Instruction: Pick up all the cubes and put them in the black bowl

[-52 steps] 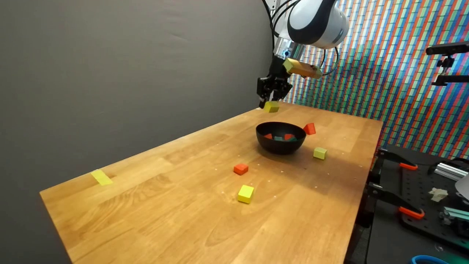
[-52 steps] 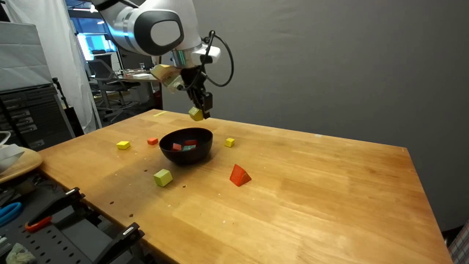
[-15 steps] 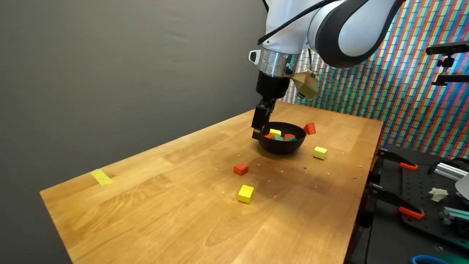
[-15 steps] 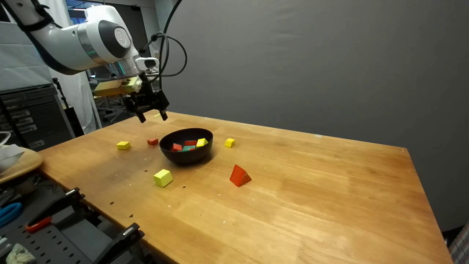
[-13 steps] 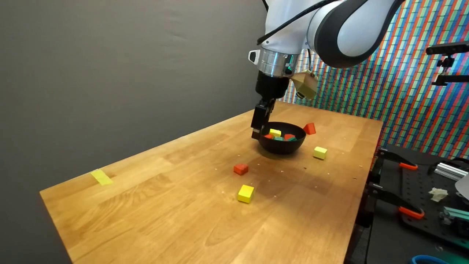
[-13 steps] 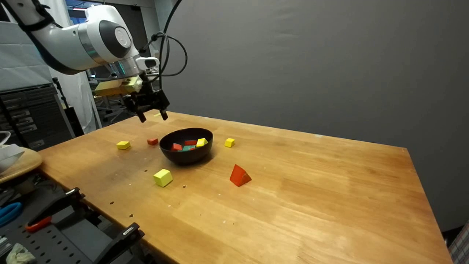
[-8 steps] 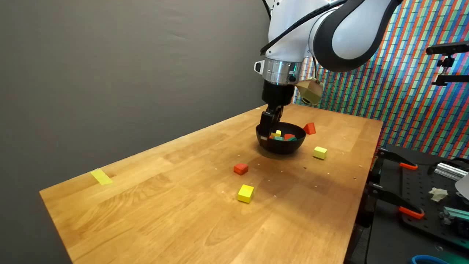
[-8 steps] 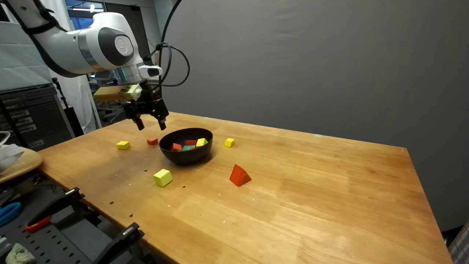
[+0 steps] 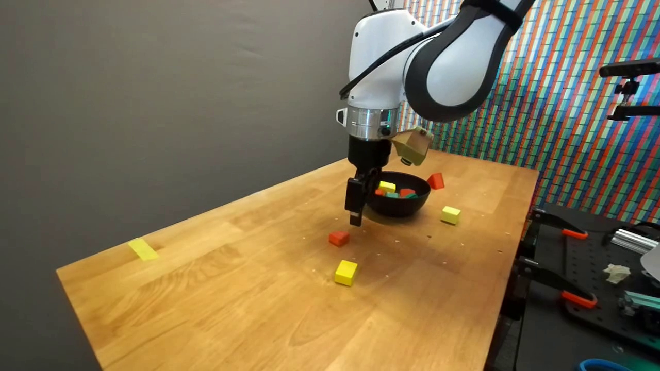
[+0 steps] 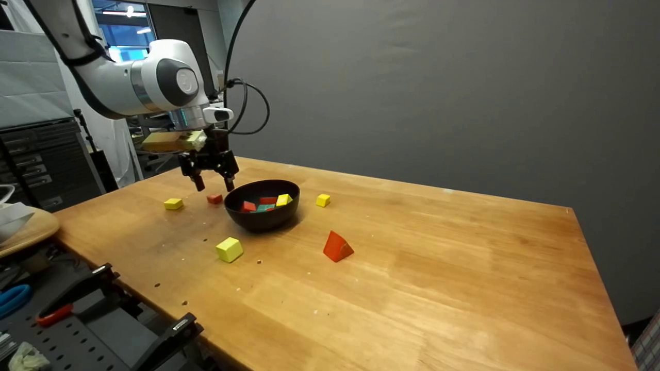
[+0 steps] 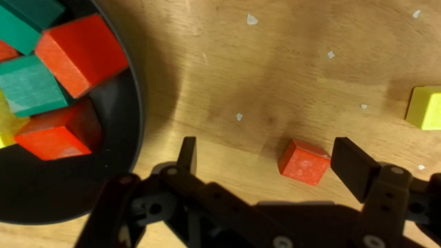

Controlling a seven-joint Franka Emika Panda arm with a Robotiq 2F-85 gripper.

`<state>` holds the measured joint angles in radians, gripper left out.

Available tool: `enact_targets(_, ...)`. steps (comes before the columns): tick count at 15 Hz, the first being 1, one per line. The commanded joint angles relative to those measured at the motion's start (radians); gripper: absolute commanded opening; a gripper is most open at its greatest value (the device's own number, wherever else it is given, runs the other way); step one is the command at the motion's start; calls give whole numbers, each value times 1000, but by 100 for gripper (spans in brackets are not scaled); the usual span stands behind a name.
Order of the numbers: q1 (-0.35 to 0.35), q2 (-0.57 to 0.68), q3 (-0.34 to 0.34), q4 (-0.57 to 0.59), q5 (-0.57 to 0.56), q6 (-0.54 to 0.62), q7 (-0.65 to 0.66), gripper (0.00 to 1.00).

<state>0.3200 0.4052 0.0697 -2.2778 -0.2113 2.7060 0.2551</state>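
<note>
End effector (image 10: 215, 188) poised above and near a red cube (image 11: 305, 163), fingers parted and holding nothing; the wide stance presumably lets one finger descend on either side. The cube rests on the worktop (image 9: 232, 319) near the black bowl (image 9: 397, 207) and, in the wrist view, appears closer to the finger farther from the bowl, so some re-centring may be needed. The bowl stands well in from the edges, a likely common drop point; green, red and yellow cubes (image 11: 32, 84) lie jumbled within. Outside lie a bright yellow cube (image 9: 345, 273), a pale yellow cube (image 9: 450, 215) towards the edge with the black clamps (image 9: 559, 224), a small yellow cube (image 10: 323, 200) towards the edge along the grey backdrop (image 9: 206, 103), and a red wedge (image 10: 338, 247). The bowl's rim, near one finger, could obstruct descent. The flat yellow strip (image 9: 143, 249) by a corner, well apart, should obstruct nothing.
</note>
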Motion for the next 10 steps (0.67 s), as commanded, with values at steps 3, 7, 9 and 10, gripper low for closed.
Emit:
enact_targets(3, 21, 106, 16, 158, 32, -111, 9, 100)
enact_targets(7, 18, 182, 42, 226, 84, -141, 10, 100)
enact_targets(9, 22, 210, 45, 249, 102, -146, 13, 75)
enact_targets(10, 19, 221, 48, 258, 114, -143, 10, 72)
